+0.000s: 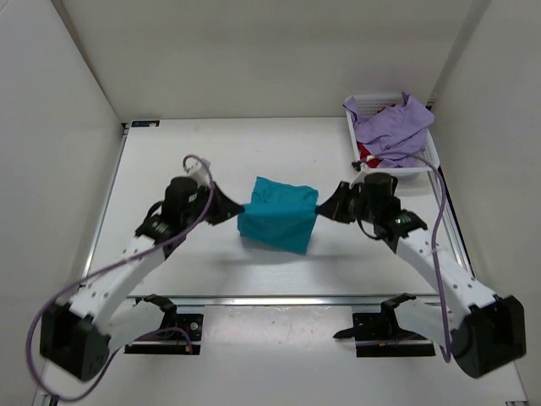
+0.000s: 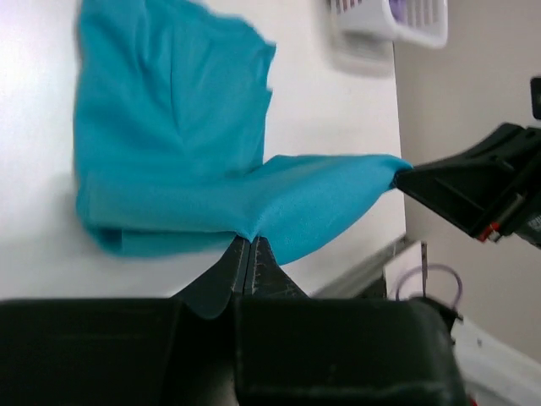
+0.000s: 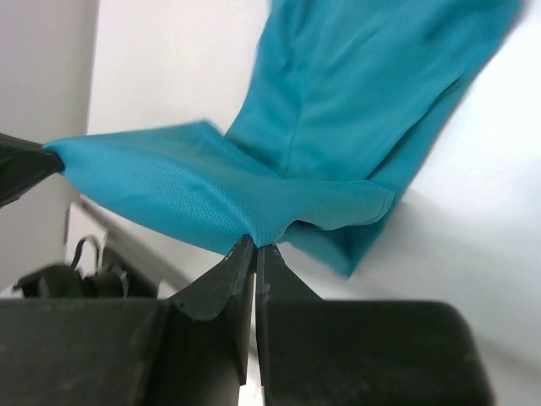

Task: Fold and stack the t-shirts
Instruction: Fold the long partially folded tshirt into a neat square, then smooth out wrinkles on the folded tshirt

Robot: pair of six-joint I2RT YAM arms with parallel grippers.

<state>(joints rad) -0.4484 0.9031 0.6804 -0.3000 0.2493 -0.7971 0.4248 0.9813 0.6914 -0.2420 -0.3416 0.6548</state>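
Teal t-shirt point(image 1: 277, 214) mid-table, near edge lifted and stretched between left gripper point(image 1: 239, 208) and right gripper point(image 1: 319, 205), each clamped tight on its end, presumably to keep that edge taut for folding over. Lavender t-shirt point(image 1: 393, 127), red t-shirt point(image 1: 365, 152): in far-right basket point(image 1: 376, 99).

A: Where's the middle t-shirt point(image 1: 277, 213)?
B: Desk point(image 1: 186, 144) centre, left gripper point(image 1: 239, 209) at its 9 o'clock, right gripper point(image 1: 319, 205) at 3.
A: And the basket point(image 1: 372, 101)?
B: 2 o'clock corner; upper t-shirt point(image 1: 393, 127) lies on lower t-shirt point(image 1: 364, 153) inside.
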